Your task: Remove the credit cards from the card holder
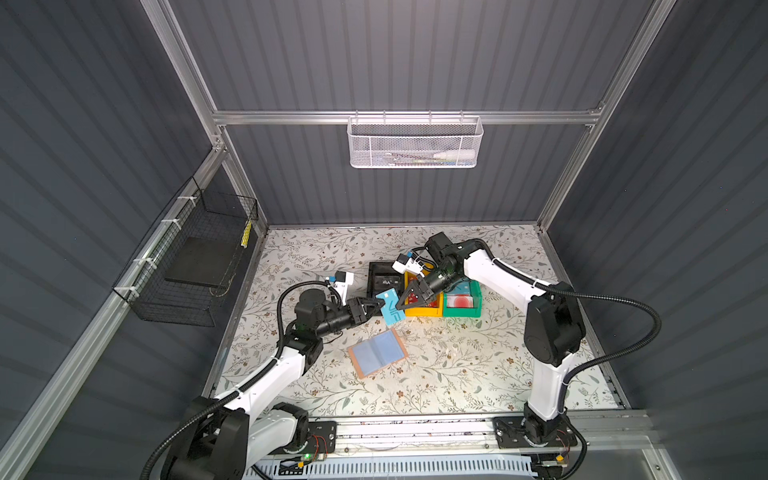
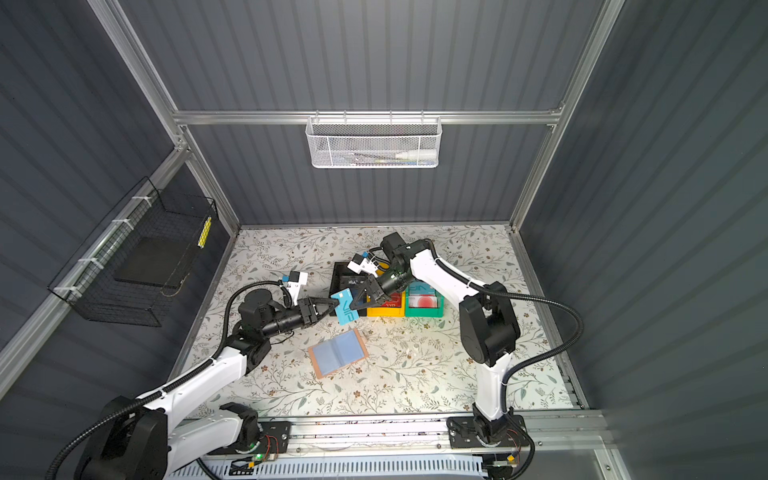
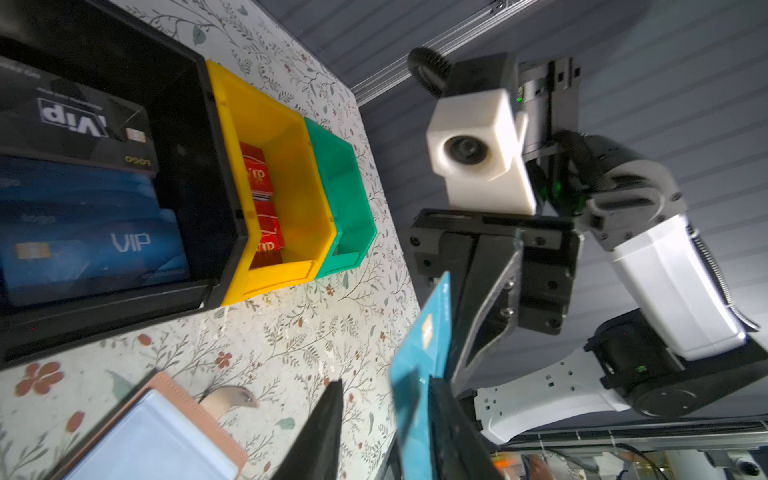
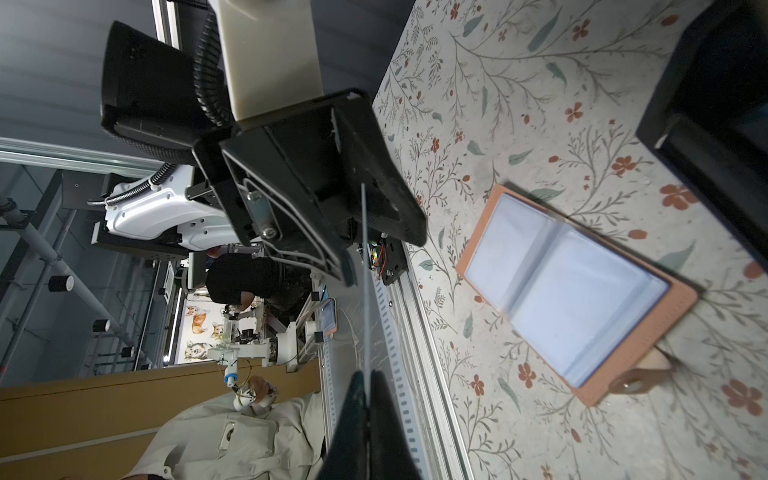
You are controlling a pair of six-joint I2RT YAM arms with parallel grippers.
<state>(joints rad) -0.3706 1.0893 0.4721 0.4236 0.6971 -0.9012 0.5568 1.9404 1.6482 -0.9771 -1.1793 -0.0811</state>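
While right pincer point(image 1: 400, 306) clamps teal card point(image 1: 392, 316) edge-on, left pincer point(image 1: 379, 306) gapes; card holder point(image 1: 377, 353) well apart.

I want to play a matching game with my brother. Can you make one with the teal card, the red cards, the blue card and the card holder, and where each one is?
Things
1. teal card
2. red cards
3. blue card
4. card holder

Places
A. in the black bin
B. lying open on the table
C. pinched in the right hand, above the table
D. in the yellow bin

Pairs: 1-C, 2-D, 3-A, 4-B
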